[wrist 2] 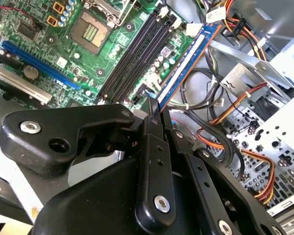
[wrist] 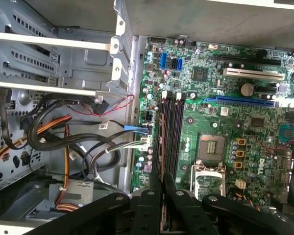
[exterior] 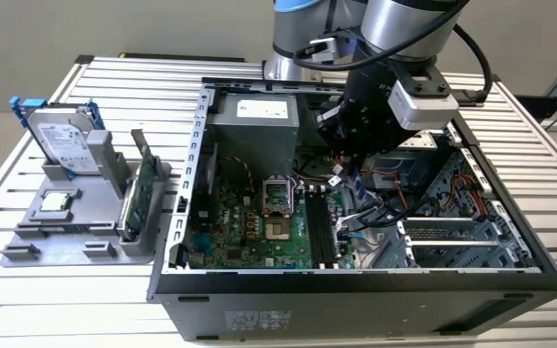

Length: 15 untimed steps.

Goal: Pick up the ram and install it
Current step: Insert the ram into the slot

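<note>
My gripper [exterior: 341, 165] hangs inside the open computer case, over the motherboard [exterior: 230, 225]. It is shut on the ram [wrist 2: 186, 66], a long thin stick seen edge-on that runs out from between the fingertips. In the first wrist view the ram [wrist: 160, 161] rises from the gripper [wrist: 161, 188] just beside the black memory slots [wrist: 174, 132], above them and apart from them. In the second wrist view the gripper [wrist 2: 154, 111] holds the stick off to one side of those slots [wrist 2: 137, 54]. The slots [exterior: 319, 232] hold nothing.
Loose cables [exterior: 376, 210] lie right of the slots, next to drive cages [exterior: 452, 232]. The CPU socket [exterior: 275, 199] and power supply [exterior: 254, 119] sit nearby. On the exterior view's left a grey tray [exterior: 27, 250] holds a hard drive [exterior: 66, 141] and a green card [exterior: 138, 196].
</note>
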{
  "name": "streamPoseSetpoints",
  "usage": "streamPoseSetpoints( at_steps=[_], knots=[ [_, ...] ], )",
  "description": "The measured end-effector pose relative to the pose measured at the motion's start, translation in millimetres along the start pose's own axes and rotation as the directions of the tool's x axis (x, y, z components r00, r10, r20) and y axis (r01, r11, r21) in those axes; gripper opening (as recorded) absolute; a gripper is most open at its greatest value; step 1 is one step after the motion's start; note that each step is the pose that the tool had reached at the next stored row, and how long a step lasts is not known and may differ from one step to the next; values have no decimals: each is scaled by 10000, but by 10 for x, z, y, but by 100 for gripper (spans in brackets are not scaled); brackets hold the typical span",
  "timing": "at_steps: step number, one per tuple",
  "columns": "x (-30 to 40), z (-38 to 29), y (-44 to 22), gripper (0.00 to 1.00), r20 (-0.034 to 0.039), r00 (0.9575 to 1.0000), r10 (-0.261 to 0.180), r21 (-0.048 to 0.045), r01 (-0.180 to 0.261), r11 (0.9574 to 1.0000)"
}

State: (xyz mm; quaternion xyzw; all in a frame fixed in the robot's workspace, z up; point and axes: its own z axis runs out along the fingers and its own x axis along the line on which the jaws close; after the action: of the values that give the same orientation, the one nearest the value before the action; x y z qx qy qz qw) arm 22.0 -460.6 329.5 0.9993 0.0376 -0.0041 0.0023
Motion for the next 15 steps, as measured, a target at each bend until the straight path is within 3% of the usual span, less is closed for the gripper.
streamPoseSetpoints(
  at_steps=[15],
  knots=[
    [1,52,0,0,3,10000,0,-36,0,10000]
  ],
)
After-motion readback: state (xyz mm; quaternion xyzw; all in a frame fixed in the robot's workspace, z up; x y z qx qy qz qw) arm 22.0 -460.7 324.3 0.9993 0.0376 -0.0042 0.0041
